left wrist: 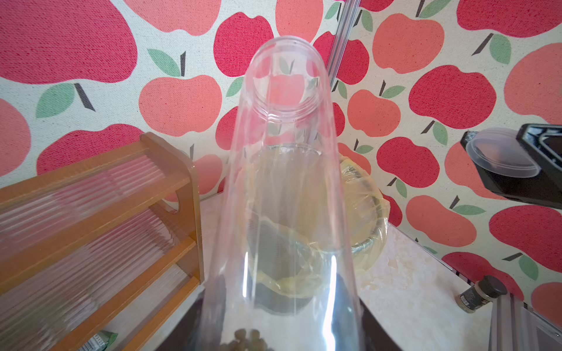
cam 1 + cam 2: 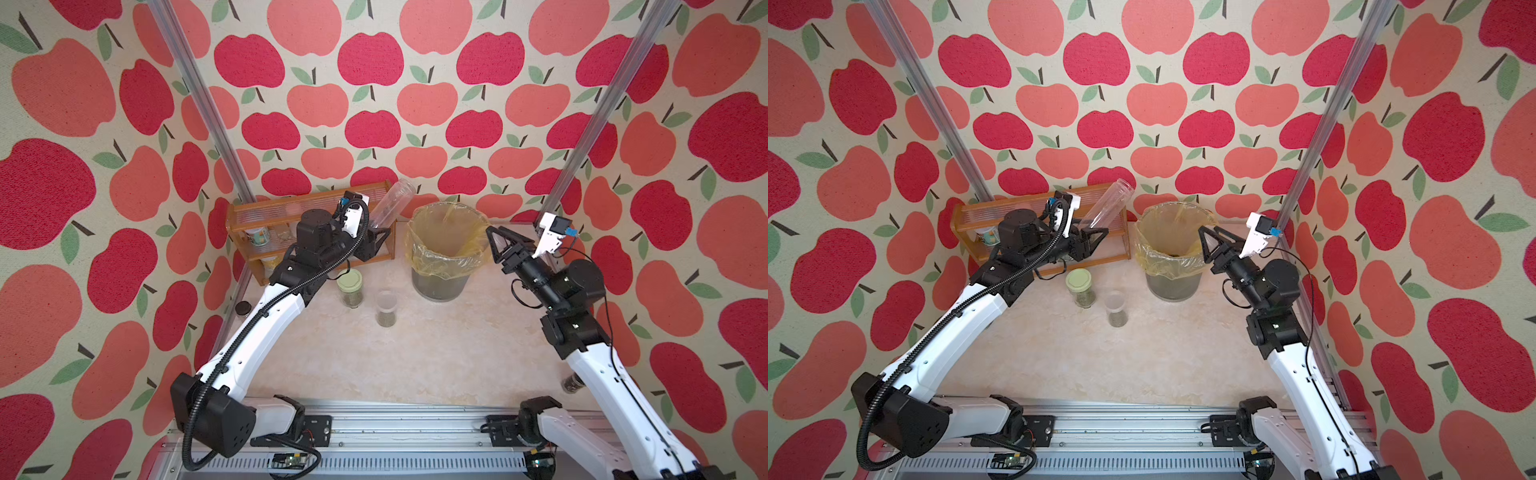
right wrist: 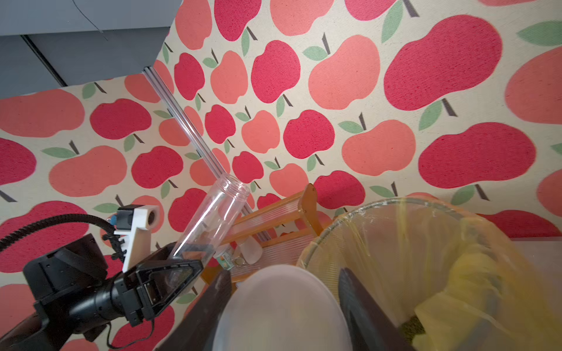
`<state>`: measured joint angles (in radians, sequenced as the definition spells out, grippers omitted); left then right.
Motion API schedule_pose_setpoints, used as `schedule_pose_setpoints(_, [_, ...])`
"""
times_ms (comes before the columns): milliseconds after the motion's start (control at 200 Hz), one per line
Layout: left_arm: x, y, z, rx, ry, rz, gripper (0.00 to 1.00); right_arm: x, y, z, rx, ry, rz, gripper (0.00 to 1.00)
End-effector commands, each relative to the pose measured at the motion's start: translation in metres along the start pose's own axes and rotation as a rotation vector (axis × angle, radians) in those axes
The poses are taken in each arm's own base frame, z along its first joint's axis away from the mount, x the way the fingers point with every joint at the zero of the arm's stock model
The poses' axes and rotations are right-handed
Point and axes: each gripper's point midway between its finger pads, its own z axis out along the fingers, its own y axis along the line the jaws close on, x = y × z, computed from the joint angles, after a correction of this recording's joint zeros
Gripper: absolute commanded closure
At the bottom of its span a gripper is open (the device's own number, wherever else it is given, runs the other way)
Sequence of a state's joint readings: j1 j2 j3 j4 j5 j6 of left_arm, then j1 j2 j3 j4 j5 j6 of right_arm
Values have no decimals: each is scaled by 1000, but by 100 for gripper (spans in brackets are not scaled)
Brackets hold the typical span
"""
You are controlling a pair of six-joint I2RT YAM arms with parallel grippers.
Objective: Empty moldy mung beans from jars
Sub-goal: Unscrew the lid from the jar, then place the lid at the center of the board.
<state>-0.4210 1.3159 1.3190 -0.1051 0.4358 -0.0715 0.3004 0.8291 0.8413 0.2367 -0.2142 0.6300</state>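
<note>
Tilting mouth-up beside the bin, our tall slim tube shows a few mung beans at its base, pinched off the counter in our left pincer. Our right pincer pinches a clear lid. We see the squat jar and short cylinder standing nearby.

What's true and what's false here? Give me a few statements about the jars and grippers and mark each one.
1. The left gripper holds the tall tube tilted, mouth upward. True.
2. The tall tube is full to the brim. False: only a few mung beans sit at its base.
3. The right gripper holds a clear lid. True.
4. The squat jar stands open. False: its pale green lid is on.
</note>
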Motion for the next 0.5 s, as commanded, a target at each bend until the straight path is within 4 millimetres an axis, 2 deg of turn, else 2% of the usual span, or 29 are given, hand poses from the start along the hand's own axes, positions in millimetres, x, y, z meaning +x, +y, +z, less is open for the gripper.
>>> schedule_pose_setpoints(0, [-9, -5, -4, -3, -33, 57, 58, 48, -59, -25, 260, 120, -96, 50])
schedule_pose_setpoints(180, [-5, -14, 0, 18, -19, 80, 56, 79, -103, -52, 432, 133, -165, 49])
schedule_pose_setpoints(350, [-3, -19, 0, 18, -14, 98, 56, 112, -157, -66, 611, 116, -231, 49])
schedule_pose_setpoints(495, [-3, -23, 0, 24, -14, 106, 55, 138, -203, -83, 807, 110, -190, 48])
